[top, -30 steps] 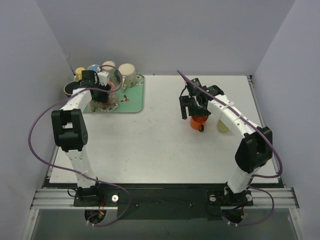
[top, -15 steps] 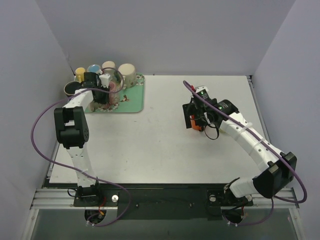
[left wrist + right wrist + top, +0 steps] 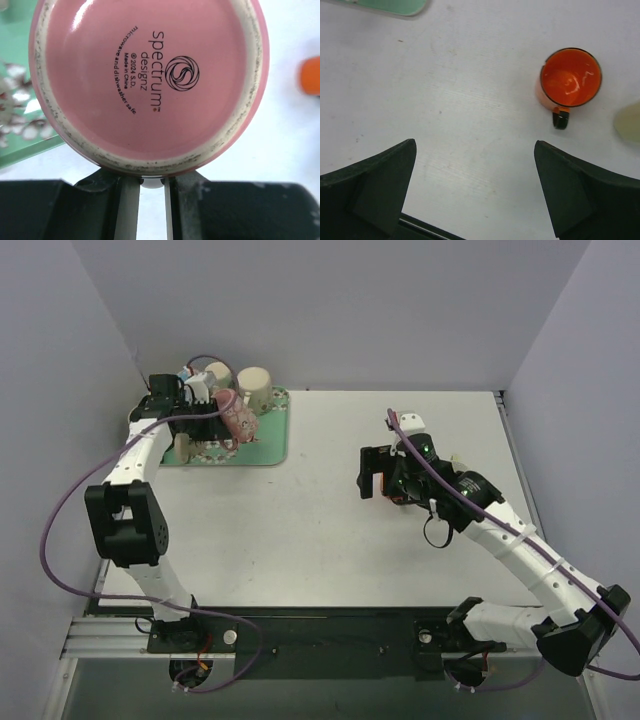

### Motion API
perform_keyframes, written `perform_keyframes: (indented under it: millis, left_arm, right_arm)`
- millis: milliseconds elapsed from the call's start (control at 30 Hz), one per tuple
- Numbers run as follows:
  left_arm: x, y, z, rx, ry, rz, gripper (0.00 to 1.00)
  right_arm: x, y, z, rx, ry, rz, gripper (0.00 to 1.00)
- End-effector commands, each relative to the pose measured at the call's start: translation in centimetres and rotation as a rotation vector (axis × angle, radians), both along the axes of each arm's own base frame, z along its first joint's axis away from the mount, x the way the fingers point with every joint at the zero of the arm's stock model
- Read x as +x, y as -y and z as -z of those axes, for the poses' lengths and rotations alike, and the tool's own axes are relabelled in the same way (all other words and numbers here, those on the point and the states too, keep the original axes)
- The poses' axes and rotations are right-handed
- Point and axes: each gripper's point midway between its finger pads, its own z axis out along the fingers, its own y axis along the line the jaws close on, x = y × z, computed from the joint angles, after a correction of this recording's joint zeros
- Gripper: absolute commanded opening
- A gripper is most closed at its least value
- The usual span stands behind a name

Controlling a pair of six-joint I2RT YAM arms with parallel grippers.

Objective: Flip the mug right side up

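Left wrist view: pink mug (image 3: 150, 80) shows its base, mouth pointing away

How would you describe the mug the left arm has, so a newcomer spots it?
Look to the green tray at the far left corner of the table. Over it, the left gripper holds the pink mug tilted in its jaws. It alone is pink, unlike the cream mug behind it, and its base reads "spectrum designz".
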Motion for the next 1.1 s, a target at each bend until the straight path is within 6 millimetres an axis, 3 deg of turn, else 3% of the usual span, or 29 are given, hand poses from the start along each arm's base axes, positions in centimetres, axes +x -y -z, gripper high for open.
perform_keyframes:
  millis: [0, 33, 167, 333, 433, 633, 800, 933, 1067]
  left_arm:
    - [-2.8, 5.3, -13.0, -0.313, 0.199, 0.144, 0.00]
    - [-3.8, 6.3, -14.4, -0.374, 0.202, 0.192, 0.00]
    - [-8.9, 9.7, -20.9, -0.554, 0.228, 0.328, 0.00]
    - [-14.9, 13.8, -26.1, -0.691, 0.266, 0.499, 0.00]
    - [-17.9, 15.5, -27.8, -0.716, 0.259, 0.583, 0.00]
    - [-20.4, 18.1, -26.4, -0.740, 0.174, 0.654, 0.00]
    - [-21.5, 19.2, -25.4, -0.740, 0.141, 0.699, 0.00]
    - [-21.6, 19.6, -25.0, -0.735, 0.138, 0.712, 0.00]
    - [-20.9, 19.6, -25.2, -0.728, 0.163, 0.698, 0.00]
  right_arm:
    - [0.0, -6.2, -4.9, 0.283, 0.158, -0.131, 0.98]
    - [-0.3, -6.9, -5.3, 0.308, 0.171, -0.150, 0.98]
    - [-1.4, -10.9, -10.5, 0.517, 0.282, -0.267, 0.98]
    - [-2.0, -15.4, -15.9, 0.765, 0.374, -0.367, 0.96]
    - [-1.5, -16.7, -17.3, 0.827, 0.399, -0.381, 0.95]
    - [-0.1, -16.3, -19.0, 0.792, 0.501, -0.352, 0.90]
    - [-0.2, -15.3, -19.7, 0.750, 0.553, -0.346, 0.74]
    - [-0.6, -14.4, -19.9, 0.716, 0.558, -0.339, 0.65]
    - [-1.2, -13.8, -19.5, 0.656, 0.521, -0.347, 0.65]
